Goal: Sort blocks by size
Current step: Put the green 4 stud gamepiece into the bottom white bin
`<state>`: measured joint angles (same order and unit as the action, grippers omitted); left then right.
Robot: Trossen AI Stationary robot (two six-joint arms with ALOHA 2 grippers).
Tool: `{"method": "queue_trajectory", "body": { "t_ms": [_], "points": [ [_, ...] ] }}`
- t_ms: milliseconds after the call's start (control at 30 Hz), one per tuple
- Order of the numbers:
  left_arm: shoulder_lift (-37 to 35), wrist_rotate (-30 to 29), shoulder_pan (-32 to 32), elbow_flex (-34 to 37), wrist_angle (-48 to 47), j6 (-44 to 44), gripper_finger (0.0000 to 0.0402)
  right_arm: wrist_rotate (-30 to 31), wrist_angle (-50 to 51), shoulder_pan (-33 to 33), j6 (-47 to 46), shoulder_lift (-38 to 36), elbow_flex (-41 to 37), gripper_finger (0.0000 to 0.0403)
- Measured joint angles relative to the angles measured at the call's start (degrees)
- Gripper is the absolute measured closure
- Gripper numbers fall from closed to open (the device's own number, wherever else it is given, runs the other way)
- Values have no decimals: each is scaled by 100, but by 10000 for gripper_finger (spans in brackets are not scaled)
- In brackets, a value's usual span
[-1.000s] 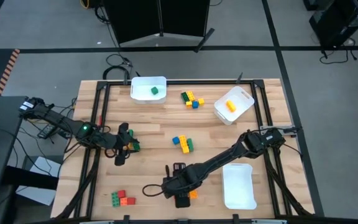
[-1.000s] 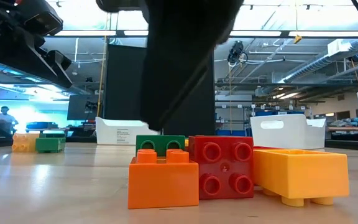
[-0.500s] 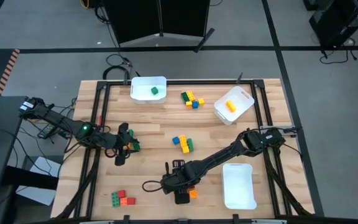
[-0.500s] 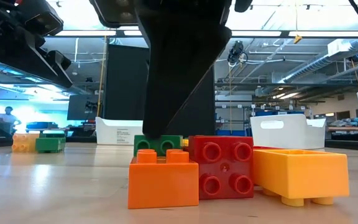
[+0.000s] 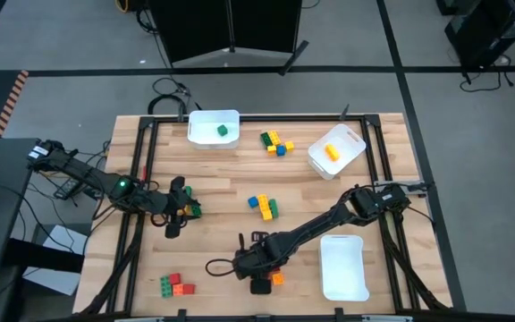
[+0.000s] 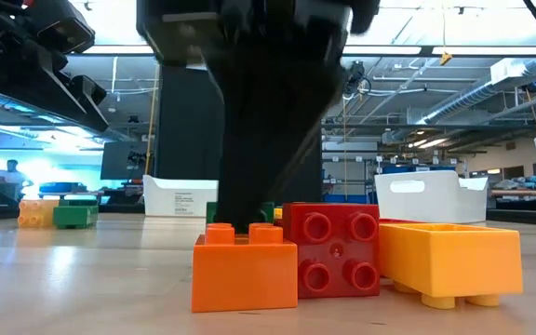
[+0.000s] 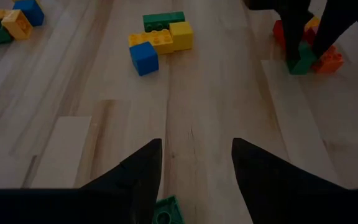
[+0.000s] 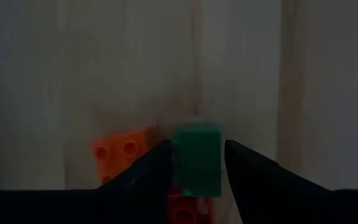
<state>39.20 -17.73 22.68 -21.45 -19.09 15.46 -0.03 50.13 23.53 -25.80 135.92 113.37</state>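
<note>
My right gripper (image 5: pixel 257 279) is low over a small cluster of blocks near the table's front edge. Its open fingers stand close on either side of a green block (image 8: pixel 196 160); I cannot tell whether they touch it. An orange block (image 6: pixel 245 270), a red block (image 6: pixel 333 251) and a yellow-orange block (image 6: pixel 449 262) sit against it on the table. My left gripper (image 5: pixel 177 216) is open over the left part of the table, with a green block (image 7: pixel 166 215) between its fingertips and a yellow one beside it (image 5: pixel 190 208).
Other clusters of blocks lie at the middle (image 5: pixel 263 206), the far middle (image 5: pixel 276 141) and the front left (image 5: pixel 175 285). Three white bins stand on the table: far left (image 5: pixel 206 118) with a green block, far right (image 5: pixel 347 136) with a yellow block, front right (image 5: pixel 343 266).
My right gripper has come down over the front cluster, so that its fingers now reach the table level around the green block, hiding most of it in the low view. The blocks have kept their places.
</note>
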Motion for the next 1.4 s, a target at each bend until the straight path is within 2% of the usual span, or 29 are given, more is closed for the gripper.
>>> {"method": "queue_trajectory", "body": {
  "t_ms": [167, 367, 567, 700, 967, 1167, 1300, 1400],
  "points": [
    [0, 0, 0, 0, -2, 0, 198, 0, -68, 0, -17, -4, -138, 249],
    [0, -1, 0, -1, -4, 1, 198, -6, -196, -22, -186, -2, -232, 297],
    [0, -1, 0, -2, -4, 0, 198, 24, -467, -143, -210, -2, -235, 298],
    [1, -1, 0, -2, -4, 2, 198, 116, -290, -235, -318, -3, -61, 298],
    [0, -3, 0, -2, 197, 2, 198, 1156, 551, -343, -462, -20, 1035, 298],
    [1, -4, -1, -2, 528, 2, 198, 1916, 2229, -420, -1310, -79, 2170, 298],
    [2, -5, -2, -4, 600, 2, 198, 2309, 2648, -399, -1966, -760, 1810, 298],
    [17, -5, -2, -4, 592, 2, 198, 2862, 3145, -196, -2644, -1343, 1670, 298]
  ]
}}
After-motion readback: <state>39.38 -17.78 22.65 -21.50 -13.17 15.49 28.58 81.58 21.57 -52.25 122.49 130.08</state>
